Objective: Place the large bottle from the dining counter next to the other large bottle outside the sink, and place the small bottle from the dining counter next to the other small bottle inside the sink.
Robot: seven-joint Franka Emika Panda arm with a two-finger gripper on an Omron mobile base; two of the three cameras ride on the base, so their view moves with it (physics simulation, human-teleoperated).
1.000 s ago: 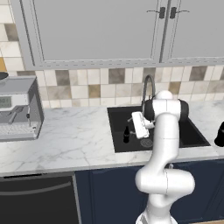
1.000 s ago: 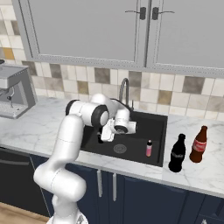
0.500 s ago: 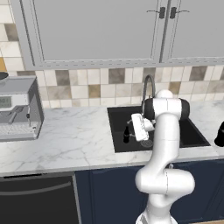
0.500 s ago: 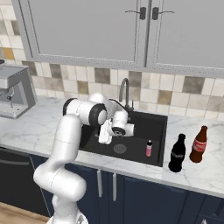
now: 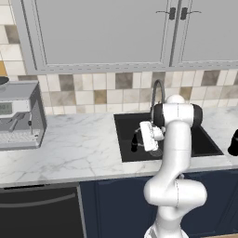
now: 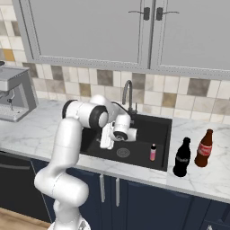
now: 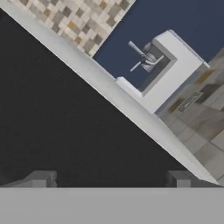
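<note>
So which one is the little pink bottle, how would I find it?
Look for the black sink set in the marble counter under the curved steel tap. Down inside the basin, near its right wall, stands the small pink bottle with a dark cap. The two bottles out on the counter to its right are far taller and dark.

Grey cabinets (image 5: 100, 30), tiled backsplash (image 5: 93, 90), marble counter (image 5: 74, 148).
</note>
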